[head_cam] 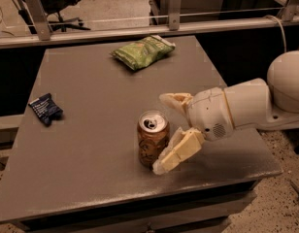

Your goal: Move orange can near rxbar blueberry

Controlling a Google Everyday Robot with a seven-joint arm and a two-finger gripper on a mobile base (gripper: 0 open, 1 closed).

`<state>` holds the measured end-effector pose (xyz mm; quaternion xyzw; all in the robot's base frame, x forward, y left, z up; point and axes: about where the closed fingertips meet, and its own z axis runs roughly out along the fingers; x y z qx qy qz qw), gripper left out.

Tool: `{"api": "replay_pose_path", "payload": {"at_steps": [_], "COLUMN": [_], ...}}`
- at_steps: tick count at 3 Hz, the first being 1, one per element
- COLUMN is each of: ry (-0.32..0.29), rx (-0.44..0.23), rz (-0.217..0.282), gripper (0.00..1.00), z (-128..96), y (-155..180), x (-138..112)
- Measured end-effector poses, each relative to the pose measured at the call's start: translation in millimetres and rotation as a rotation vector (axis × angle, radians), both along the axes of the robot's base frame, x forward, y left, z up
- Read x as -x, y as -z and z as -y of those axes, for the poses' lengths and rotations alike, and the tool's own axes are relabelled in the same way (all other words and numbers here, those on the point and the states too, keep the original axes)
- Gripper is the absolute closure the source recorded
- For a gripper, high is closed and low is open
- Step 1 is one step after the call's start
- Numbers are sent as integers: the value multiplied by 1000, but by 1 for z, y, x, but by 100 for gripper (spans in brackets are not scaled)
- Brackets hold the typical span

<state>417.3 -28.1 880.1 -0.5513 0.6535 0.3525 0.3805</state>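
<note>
Your grey bench [91,86] fills the view, its near edge running along the bottom. Your robot's white arm [246,106] reaches in over the right edge, not far from the near right corner.

At the arm's end, the gripper [159,133] sits spread wide, gripping nothing. One of its pale fingers [186,144] angles down toward the near edge and overlaps the right flank of the can. Whether it touches the can cannot be told from this view. The other finger points left, just behind and to the right of the can's top.

A green chip bag [142,51] lies near the far edge, a little right of its middle, well apart from everything else.

The orange can [152,144] stands upright close to the near edge, right of centre, its silver top and pull-tab facing up. It stands partly inside the gripper's open span.

The rxbar blueberry [45,108], a crinkled dark blue wrapper, lies flat at the left edge, about halfway along it. It is well apart from the can, with bare bench between the two.
</note>
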Motion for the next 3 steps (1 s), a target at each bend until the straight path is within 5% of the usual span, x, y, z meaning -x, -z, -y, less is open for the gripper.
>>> {"api": "replay_pose_path", "payload": {"at_steps": [1, 3], "ry": [-2, 42], "rx": [-99, -180], "rz": [10, 50], "gripper": [17, 64], "z": [-24, -32], "y": [0, -11], "x": [5, -10]}}
